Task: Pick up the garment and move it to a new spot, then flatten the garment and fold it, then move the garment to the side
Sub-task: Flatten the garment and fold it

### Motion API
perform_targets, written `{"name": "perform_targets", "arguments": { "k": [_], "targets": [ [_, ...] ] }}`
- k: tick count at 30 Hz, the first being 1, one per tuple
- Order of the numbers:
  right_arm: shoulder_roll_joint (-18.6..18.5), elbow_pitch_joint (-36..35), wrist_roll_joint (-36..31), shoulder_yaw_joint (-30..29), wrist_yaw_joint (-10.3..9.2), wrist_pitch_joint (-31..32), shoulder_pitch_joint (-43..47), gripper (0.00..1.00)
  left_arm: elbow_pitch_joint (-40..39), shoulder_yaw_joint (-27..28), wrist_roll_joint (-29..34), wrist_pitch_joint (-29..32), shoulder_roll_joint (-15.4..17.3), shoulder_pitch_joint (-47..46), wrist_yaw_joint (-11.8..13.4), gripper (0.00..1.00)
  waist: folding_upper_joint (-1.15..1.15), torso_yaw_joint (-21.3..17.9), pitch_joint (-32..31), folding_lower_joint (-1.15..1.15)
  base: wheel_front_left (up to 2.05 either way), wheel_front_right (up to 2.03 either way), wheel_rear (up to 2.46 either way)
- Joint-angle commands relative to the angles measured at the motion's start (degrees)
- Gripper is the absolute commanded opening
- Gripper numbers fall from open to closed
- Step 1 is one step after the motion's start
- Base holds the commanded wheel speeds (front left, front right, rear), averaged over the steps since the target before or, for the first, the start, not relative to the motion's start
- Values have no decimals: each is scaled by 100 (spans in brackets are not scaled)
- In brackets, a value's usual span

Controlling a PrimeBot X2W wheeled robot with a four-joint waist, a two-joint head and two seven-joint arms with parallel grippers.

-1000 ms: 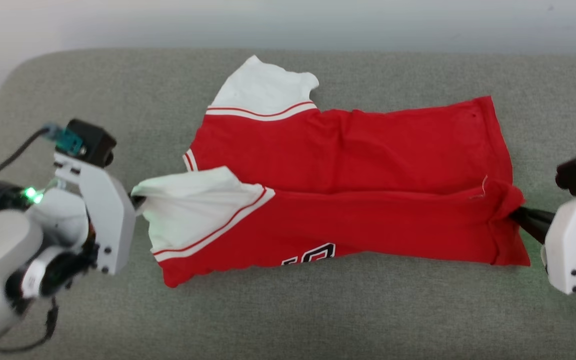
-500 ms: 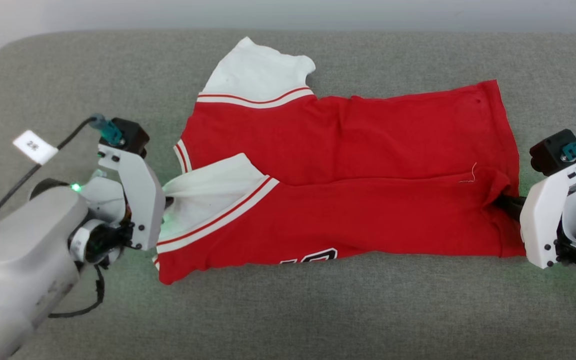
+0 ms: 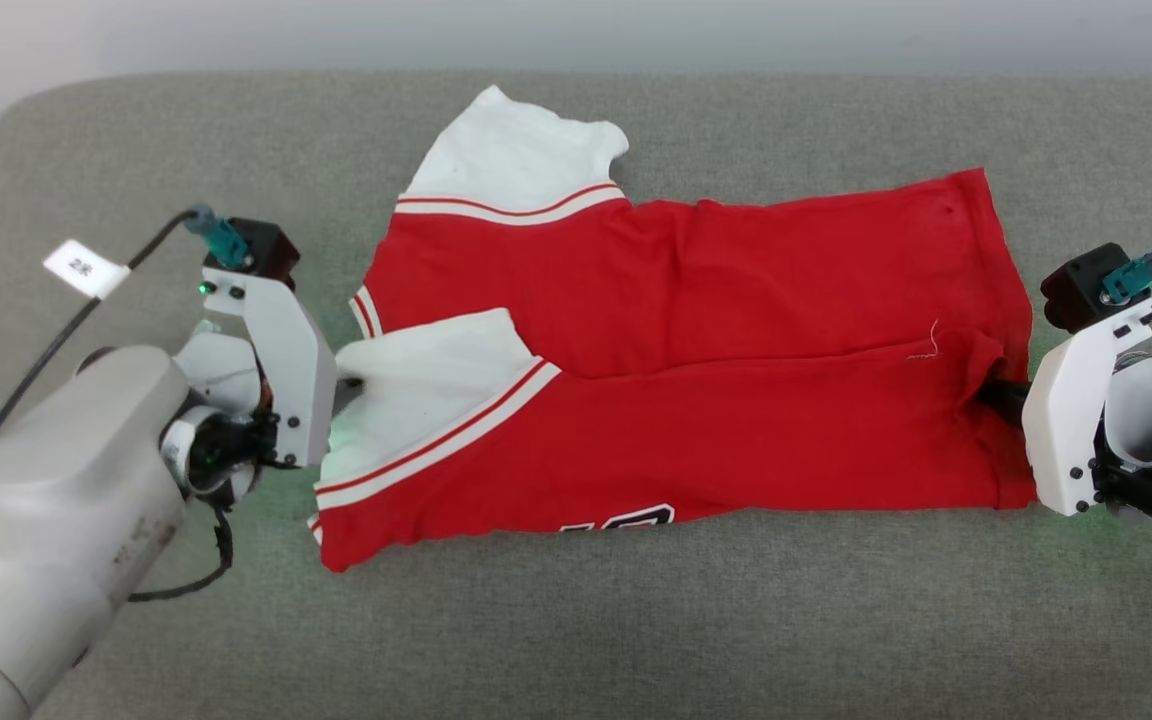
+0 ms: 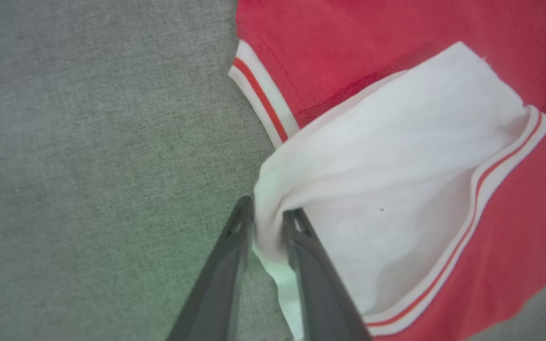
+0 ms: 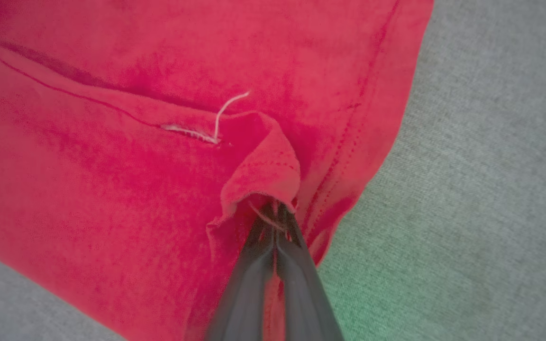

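Since the earlier frame your left end effector (image 4: 268,212) has released the garment's (image 3: 736,300) white sleeve (image 4: 396,180); your right end effector (image 5: 273,208) clenches the hem (image 5: 266,173). Garment lies once-folded on the grey cushion (image 3: 576,620); side move seemingly remains.

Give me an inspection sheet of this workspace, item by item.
Surface: grey fabric cushion, with a rounded far-left corner.
Job's things: red jersey lies flat with its near long edge folded over. The white sleeves point to the robot's left and black lettering peeks out at the near edge. A loose white thread sits near the hem.
Clutter: nothing seen.
Grippers: left tool has its fingers slightly parted with the white sleeve edge between them; whether it grips is unclear. Right tool is shut on the red hem corner.
Cables: black cable with a white tag runs along the left arm.
Surroundings: pale wall behind the cushion.
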Motion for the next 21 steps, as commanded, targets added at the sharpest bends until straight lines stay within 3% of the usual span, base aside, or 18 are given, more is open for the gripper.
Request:
{"name": "perform_targets", "arguments": {
  "k": [1, 2, 10, 21],
  "targets": [
    [12, 54, 59, 42, -8, -30, -31, 50, 25, 23, -40, -27, -7, -56, -18, 100, 0, 8, -49, 0, 0, 0, 0],
    [25, 88, 83, 68, -8, -49, -53, 100, 60, 40, -50, -49, -14, -83, -18, 100, 0, 9, -77, 0, 0, 0, 0],
    [48, 262, 182, 107, -8, -274, -195, 100, -14, 75, -79, 46, 85, -125, 117, 100, 0, 47, -322, 0, 0, 0, 0],
    [97, 134, -90, -637, -8, -1474, 19, 100, -990, -1, -479, 1053, 466, 286, 948, 100, 0, 45, -721, 0, 0, 0, 0]
  ]
}}
